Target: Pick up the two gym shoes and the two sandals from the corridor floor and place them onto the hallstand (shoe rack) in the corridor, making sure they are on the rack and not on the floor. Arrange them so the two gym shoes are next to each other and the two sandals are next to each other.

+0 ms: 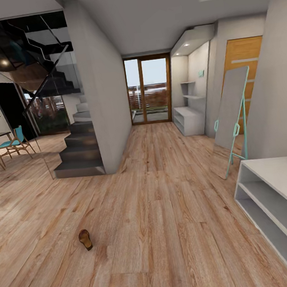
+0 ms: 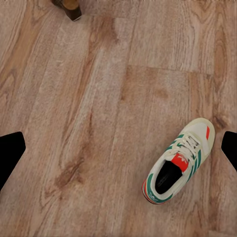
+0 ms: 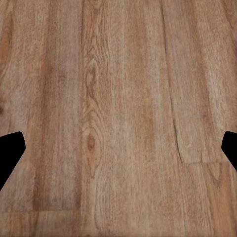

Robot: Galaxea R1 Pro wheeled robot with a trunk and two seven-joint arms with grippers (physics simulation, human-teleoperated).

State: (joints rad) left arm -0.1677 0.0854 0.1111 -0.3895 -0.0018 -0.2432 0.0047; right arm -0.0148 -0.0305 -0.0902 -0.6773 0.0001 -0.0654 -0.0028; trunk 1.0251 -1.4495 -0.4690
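Observation:
One brown sandal (image 1: 85, 239) lies on the corridor floor (image 1: 172, 229) at the near left. In the left wrist view a cream-white gym shoe (image 2: 180, 160) with green stripes and a red-orange tongue tag lies on the planks, with the edge of a brown sandal (image 2: 69, 7) farther off. My left gripper (image 2: 118, 153) hangs open above the floor, the gym shoe beside one fingertip. My right gripper (image 3: 118, 153) is open over bare planks. The light grey hallstand (image 1: 277, 174), with two open tiers, stands at the near right.
A leaning mirror with a teal frame (image 1: 234, 114) stands just beyond the hallstand. A similar grey unit with shelves (image 1: 189, 117) sits at the corridor's far right, near glass doors (image 1: 149, 89). Dark stairs (image 1: 79, 147) and a wall lie left, with chairs (image 1: 13, 143) beyond.

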